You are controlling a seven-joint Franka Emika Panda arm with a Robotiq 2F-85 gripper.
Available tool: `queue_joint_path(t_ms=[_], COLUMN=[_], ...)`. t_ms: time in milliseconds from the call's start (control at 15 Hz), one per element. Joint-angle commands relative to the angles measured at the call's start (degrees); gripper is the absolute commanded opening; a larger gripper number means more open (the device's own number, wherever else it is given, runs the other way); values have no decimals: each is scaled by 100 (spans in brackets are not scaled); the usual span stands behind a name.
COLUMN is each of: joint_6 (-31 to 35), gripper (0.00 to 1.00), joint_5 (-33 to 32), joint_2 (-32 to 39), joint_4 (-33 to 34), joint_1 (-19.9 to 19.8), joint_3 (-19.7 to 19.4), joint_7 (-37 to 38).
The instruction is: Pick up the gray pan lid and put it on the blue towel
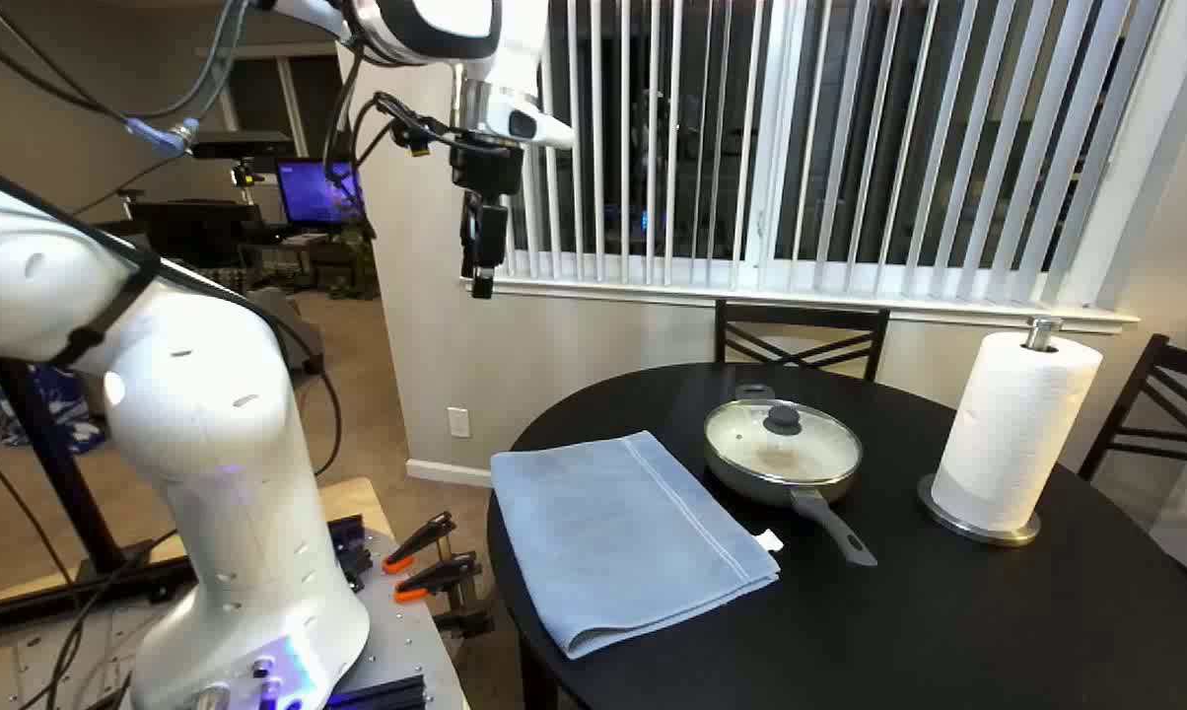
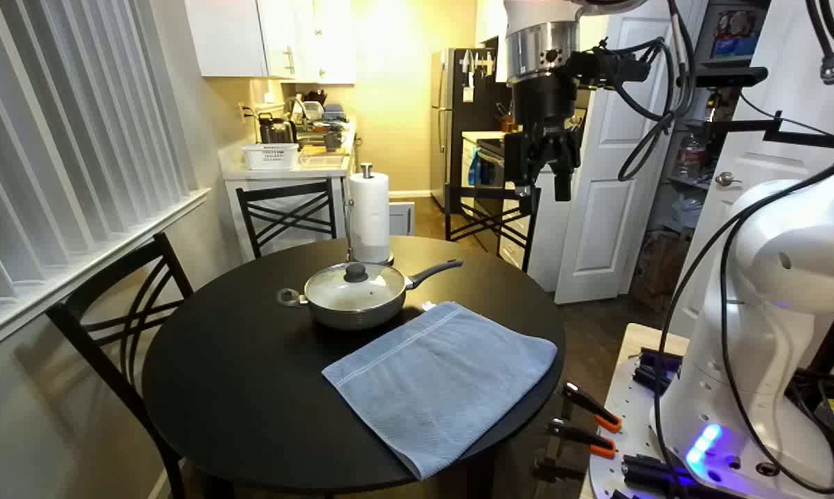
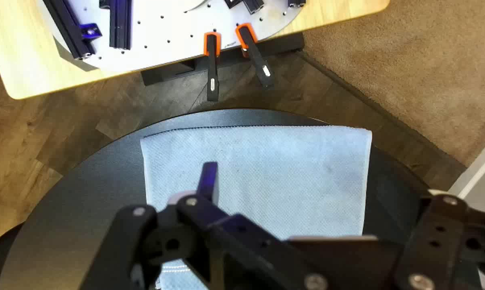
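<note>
"Gray pan lid (image 1: 783, 446) first: where do we find it?"

"We find it lying across the top of the frying pan (image 2: 355, 319), its dark knob (image 1: 782, 419) at the centre. Both exterior views give us that, and through the glass we make out the pan's cream inside."

"And the pan?"

"We have it on the round black desk (image 1: 909, 631), its long dark handle (image 1: 835, 530) sticking out to one side. Near it stands a paper towel roll (image 1: 1017, 424), upright on a metal stand (image 1: 1017, 535)."

"How do we describe the blue towel (image 2: 445, 381)?"

"Folded, spread flat on the same desk, just beside the pan. We notice a small white tag (image 1: 769, 540) poking out at the edge near the handle."

"Now the claw (image 2: 544, 196). What do we say of it?"

"We call it spread: its fingers (image 3: 208, 179) stand well apart. In both exterior views we see it hanging high above the desk's level, tips downward, well apart from the lid."

"And from the wrist?"

"We look down on the towel, one finger in front of the cloth, the other past its edge. Beyond the desk we see two black-and-orange clamps (image 3: 212, 76) at the edge of a perforated plate (image 3: 174, 24)."
</note>
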Motion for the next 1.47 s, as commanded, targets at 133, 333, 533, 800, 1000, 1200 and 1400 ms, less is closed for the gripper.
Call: queue_joint_path(t_ms=[133,333,533,800,1000,1200,1400], joint_6=[-14,-14,-14,-14,459,1332,2089], gripper=[100,100,100,100,100,100,100], joint_5=[22,22,22,22,-32,-87,-335], joint_2=[-1,-1,-1,-1,446,1303,2309], joint_4=[10,10,10,10,164,572,1154], joint_1=[-57,-57,-57,-57,-37,-3,-44], joint_3=[41,41,41,41,158,366,543], joint_7=[-31,-31,-31,-31,-90,-51,81])
